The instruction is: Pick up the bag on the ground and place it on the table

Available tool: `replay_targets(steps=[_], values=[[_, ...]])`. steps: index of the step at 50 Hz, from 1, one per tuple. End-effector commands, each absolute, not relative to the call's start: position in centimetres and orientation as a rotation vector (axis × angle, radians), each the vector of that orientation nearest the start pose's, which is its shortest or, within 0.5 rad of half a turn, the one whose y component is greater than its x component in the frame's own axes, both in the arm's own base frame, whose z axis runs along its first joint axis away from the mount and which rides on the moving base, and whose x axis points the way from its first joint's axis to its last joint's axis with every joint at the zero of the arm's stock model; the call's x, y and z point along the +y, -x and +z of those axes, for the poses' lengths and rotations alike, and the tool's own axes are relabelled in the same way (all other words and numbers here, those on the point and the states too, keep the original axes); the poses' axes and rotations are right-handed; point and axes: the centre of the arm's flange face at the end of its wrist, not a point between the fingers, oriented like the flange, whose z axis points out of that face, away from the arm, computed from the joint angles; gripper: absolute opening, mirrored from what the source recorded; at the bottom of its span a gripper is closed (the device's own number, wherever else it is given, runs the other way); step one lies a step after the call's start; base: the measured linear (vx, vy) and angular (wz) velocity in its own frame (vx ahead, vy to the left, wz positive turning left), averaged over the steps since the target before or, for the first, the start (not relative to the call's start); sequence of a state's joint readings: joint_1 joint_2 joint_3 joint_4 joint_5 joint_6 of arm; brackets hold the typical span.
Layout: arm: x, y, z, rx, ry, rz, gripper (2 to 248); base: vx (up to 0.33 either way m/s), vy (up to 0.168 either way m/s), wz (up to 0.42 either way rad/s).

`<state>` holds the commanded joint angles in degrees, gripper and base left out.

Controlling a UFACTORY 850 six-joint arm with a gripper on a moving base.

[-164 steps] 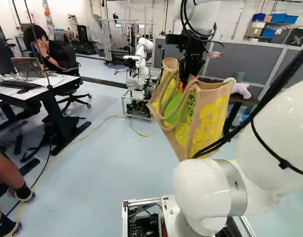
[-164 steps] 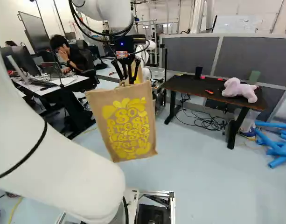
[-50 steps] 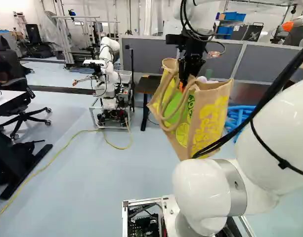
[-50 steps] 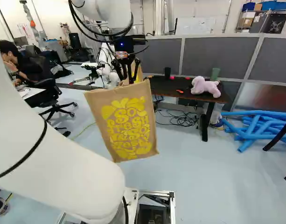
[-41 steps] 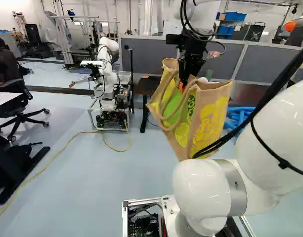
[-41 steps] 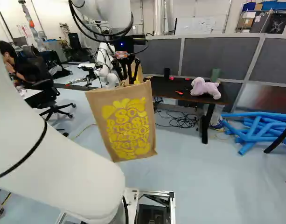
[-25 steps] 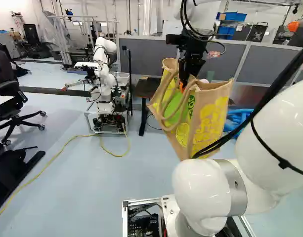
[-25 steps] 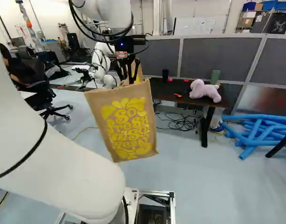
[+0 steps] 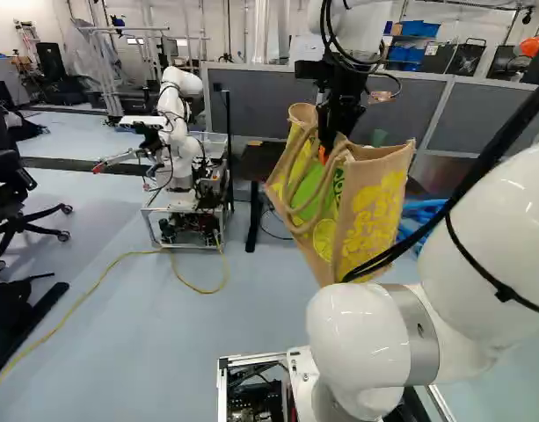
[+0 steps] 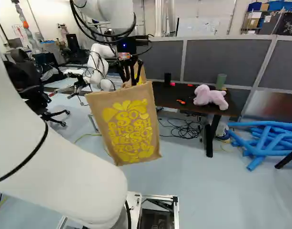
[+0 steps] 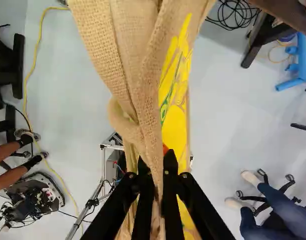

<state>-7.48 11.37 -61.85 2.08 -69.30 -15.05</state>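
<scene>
item one, at the left of the right base view: another robot (image 10: 95, 69), standing beyond the bag. no contact noted.

item two, the bag (image 10: 129, 129): hanging in the air above the floor (image 10: 198, 191), tilted, its base hanging free. the weave is coarse, apparently jute. walls flat, mouth open; judged soft at the handles, fairly stiff in the panels, not fragile, unlikely to slip. weight judged light; contents cannot be confirmed.

item three, the fingers (image 11: 156, 165): clamped on the bag's gathered cloth near the top. which layer is held cannot be told for certain. the looped handles (image 9: 304, 207) droop beside the grip. top cloth is judged a sound hold; both handles together would hang it straighter. with the grip off centre, the bag may swing or fold on landing.

item four, right of the bag: the counter (image 10: 169, 98), bearing a plush toy (image 10: 210, 97) and a green cup (image 10: 220, 81). the bag is apart from it. recommended: carry it over, base clear of the edge, and lower it until the base bears before letting go.
</scene>
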Motion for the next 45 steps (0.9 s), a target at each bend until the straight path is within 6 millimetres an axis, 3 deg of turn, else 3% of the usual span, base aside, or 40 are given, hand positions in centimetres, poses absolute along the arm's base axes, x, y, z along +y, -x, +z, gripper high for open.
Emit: replay_targets(steps=[45], values=[[-4.65,-37.76,67.72,-0.188,3.113,-0.115,23,0.185,0.0,-0.008]])
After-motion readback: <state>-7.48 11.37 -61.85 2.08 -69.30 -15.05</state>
